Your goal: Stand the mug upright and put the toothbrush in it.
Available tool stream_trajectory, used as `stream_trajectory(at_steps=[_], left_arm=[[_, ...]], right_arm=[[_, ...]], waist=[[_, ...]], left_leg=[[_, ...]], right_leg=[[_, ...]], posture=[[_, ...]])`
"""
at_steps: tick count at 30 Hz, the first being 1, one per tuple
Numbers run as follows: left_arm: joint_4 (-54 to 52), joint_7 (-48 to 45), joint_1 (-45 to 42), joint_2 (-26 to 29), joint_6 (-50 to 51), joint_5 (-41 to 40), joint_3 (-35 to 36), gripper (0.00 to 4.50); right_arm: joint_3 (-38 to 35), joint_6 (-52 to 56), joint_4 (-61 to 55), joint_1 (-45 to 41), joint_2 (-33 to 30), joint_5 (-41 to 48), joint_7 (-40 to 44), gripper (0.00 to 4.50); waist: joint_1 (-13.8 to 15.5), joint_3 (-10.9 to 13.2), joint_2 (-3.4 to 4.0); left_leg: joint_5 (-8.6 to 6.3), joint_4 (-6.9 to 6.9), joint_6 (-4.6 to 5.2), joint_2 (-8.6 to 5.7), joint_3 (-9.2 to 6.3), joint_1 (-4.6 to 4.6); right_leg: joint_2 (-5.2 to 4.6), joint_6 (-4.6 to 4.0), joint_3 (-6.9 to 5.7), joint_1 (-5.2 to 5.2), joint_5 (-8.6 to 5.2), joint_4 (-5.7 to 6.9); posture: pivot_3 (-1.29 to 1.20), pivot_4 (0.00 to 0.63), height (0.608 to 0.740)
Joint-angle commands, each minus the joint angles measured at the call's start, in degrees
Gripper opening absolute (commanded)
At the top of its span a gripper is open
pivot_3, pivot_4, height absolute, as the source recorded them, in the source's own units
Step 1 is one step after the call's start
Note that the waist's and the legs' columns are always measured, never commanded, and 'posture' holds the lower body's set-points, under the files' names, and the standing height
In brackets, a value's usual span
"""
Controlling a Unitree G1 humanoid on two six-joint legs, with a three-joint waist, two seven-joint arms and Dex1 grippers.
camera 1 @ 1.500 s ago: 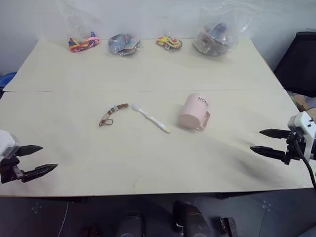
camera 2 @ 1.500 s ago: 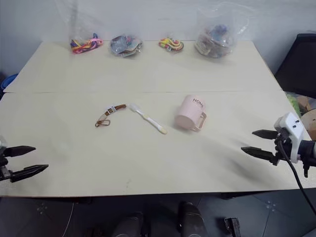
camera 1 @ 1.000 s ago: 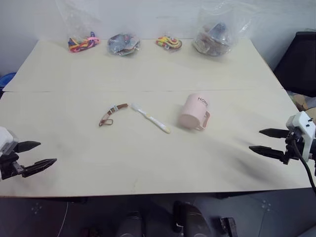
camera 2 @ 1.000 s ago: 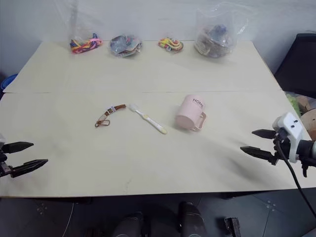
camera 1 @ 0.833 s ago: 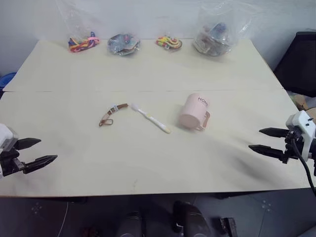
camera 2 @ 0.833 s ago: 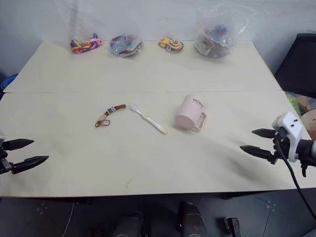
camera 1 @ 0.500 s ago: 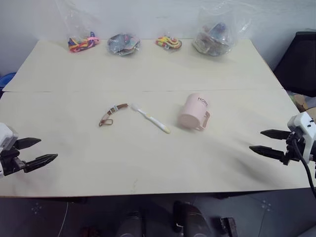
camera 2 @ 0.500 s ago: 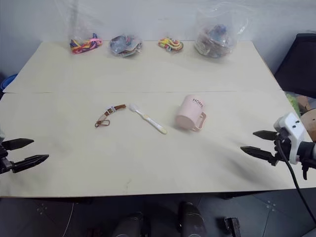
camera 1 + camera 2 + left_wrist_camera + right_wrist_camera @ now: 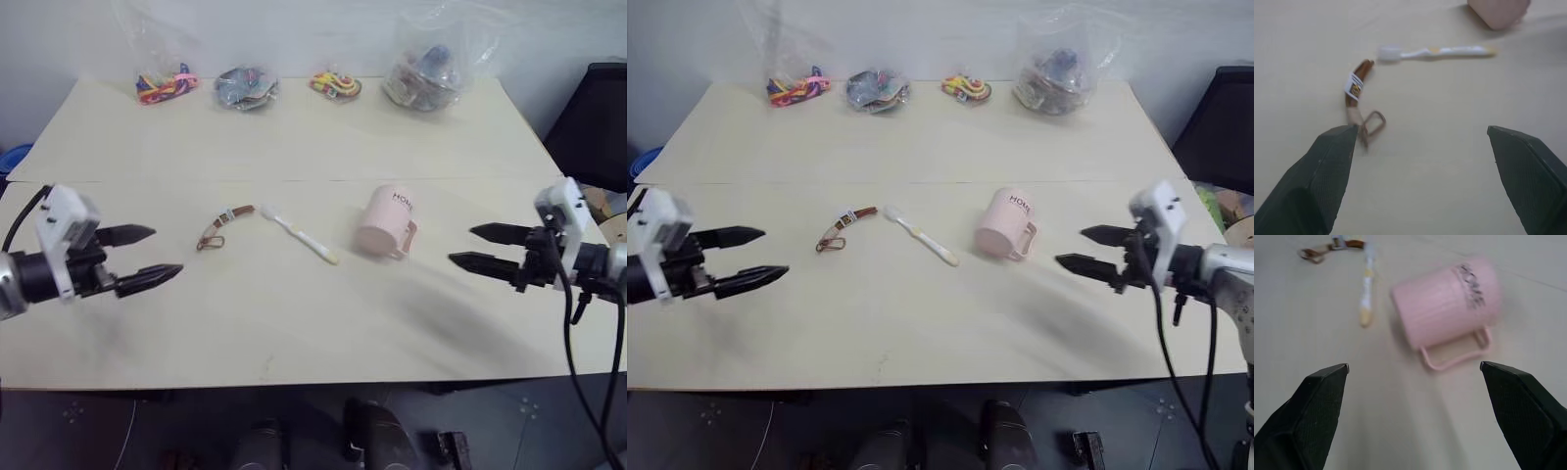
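The pale pink mug [image 9: 385,223] lies tipped on the table right of centre, handle toward the front right, its opening hidden. The white and pale-yellow toothbrush [image 9: 299,233] lies flat just left of it, bristle head toward the far left. My right gripper [image 9: 460,245] hovers open a short way right of the mug, pointing at it; in the right wrist view the mug [image 9: 1447,308] sits ahead between the open fingers. My left gripper [image 9: 167,252] is open, left of the brown strap, with the toothbrush [image 9: 1437,51] farther ahead. Neither gripper touches anything.
A brown strap [image 9: 223,223] with a metal clasp lies beside the toothbrush head. Several clear bags [image 9: 245,86] of small items line the table's far edge, the largest [image 9: 426,73] at the back right. A black object [image 9: 598,122] stands off the table's right side.
Both grippers rose from the table's front corners and swung inward, the left toward the strap, the right toward the mug. Both stayed open. Mug, toothbrush and strap have not moved.
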Motion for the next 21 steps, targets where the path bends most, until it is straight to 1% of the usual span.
stream_trajectory(at_steps=[1, 3, 6, 9, 12, 15, 18, 19, 21], left_arm=[[6.14, 9.18, -10.49, -3.67, 1.01, 6.79, -8.16, 4.48], [9.91, 11.74, -15.86, -6.78, 2.22, 10.04, -13.59, 4.48], [14.58, 13.28, -20.25, -10.22, 1.04, 13.93, -18.95, 4.48], [20.09, 13.34, -23.55, -14.28, 1.45, 15.0, -21.54, 4.48], [25.6, 15.38, -25.48, -16.5, 1.85, 18.26, -23.84, 4.48], [28.4, 14.54, -26.09, -18.25, 0.94, 18.54, -23.9, 4.48], [29.27, 13.99, -25.9, -19.35, 0.0, 18.63, -23.41, 3.88], [29.06, 13.92, -25.72, -19.52, 0.32, 18.57, -23.33, 3.59], [28.96, 14.06, -25.44, -19.67, 1.01, 18.5, -23.04, 2.88]], right_arm=[[-0.65, 0.28, -8.2, -3.53, -0.12, 5.51, -0.11, 4.5], [0.21, 0.02, -10.69, -4.94, -0.5, 6.89, 0.11, 4.5], [0.69, 0.24, -12.47, -6.93, -0.25, 9.38, -0.35, 4.5], [1.35, 0.33, -13.19, -9.06, 0.01, 11.31, -1.52, 4.5], [1.65, -0.16, -14.18, -9.95, -0.15, 12.42, -2.17, 4.5], [1.18, -0.15, -14.93, -9.96, -0.34, 13.84, -2.74, 4.5], [0.5, -0.45, -15.29, -9.25, -0.74, 14.64, -3.01, 4.5], [0.23, -0.65, -15.33, -8.87, -0.91, 14.73, -2.91, 4.5], [0.25, -1.23, -15.21, -8.47, -1.05, 14.44, -2.8, 4.5]], waist=[[0.47, 0.01, -0.01], [0.79, -0.05, -0.11], [0.94, -0.06, -0.21], [0.93, -0.04, -0.25], [0.94, -0.03, -0.26], [0.81, -0.03, -0.28], [0.93, -0.04, -0.29], [1.05, -0.04, -0.3], [1.12, -0.05, -0.32]], left_leg=[[0.0, 0.04, 0.0, -0.04, 0.02, -0.02], [0.0, 0.08, 0.0, -0.07, 0.03, 0.0], [0.0, 0.08, 0.01, -0.08, 0.05, -0.02], [0.0, 0.08, 0.0, -0.08, 0.07, -0.03], [0.0, 0.12, 0.01, -0.07, 0.07, -0.03], [0.0, 0.11, 0.0, -0.06, 0.08, -0.03], [0.0, 0.15, 0.0, -0.04, 0.07, -0.03], [0.0, 0.18, 0.0, -0.04, 0.07, -0.04], [0.0, 0.21, 0.01, -0.05, 0.05, -0.04]], right_leg=[[0.03, 0.04, 0.01, 0.0, 0.03, -0.01], [0.06, 0.06, 0.03, 0.02, 0.04, 0.03], [0.08, 0.07, 0.01, 0.02, 0.04, -0.01], [0.11, 0.07, -0.01, 0.01, 0.04, -0.02], [0.12, 0.07, -0.01, 0.01, 0.04, 0.0], [0.13, 0.07, -0.01, 0.01, 0.04, 0.0], [0.12, 0.07, -0.01, 0.02, 0.04, 0.02], [0.1, 0.08, -0.01, 0.02, 0.04, 0.03], [0.08, 0.09, -0.01, 0.03, 0.05, 0.03]], posture=[[0.0, 0.15, 0.74], [0.0, 0.15, 0.74], [0.0, 0.15, 0.74], [0.0, 0.15, 0.74], [0.0, 0.15, 0.74], [0.0, 0.15, 0.74], [0.0, 0.15, 0.74], [0.0, 0.15, 0.74], [0.0, 0.15, 0.74]])
